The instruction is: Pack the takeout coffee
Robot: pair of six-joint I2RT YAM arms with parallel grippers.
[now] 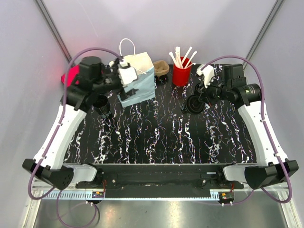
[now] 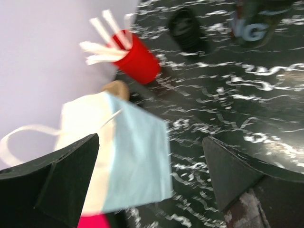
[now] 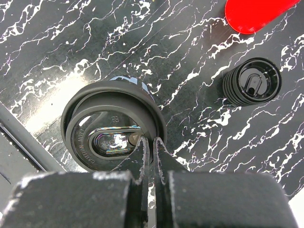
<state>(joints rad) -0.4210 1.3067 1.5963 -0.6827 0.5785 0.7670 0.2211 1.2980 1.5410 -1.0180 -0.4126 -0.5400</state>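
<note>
Nearest to the lens are the two dark fingers of my right gripper, brought together. Their tips end just at the near rim of the takeout coffee, which shows against the black marbled table, directly under the tips and a little to their left. Whether they touch the lid or only hang over it, I cannot tell. In the top view this cup appears in the right half of the table, nearer to my bases than the red cup of white stirrers. On the inner ring of the lid I read the raised words CAUTION HOT. A small mark above the shiny oval hollow is too small to read. Some white print shows on the far side of the cup, but the lid cuts it off. To the right of the coffee, apart from it, stands a short ribbed black stack with a lid on top. My left gripper is spread wide, and the white and pale blue paper bag appears between its fingers. At the top edge of that view are big pale letters, one like a G, but they are blurred.
</note>
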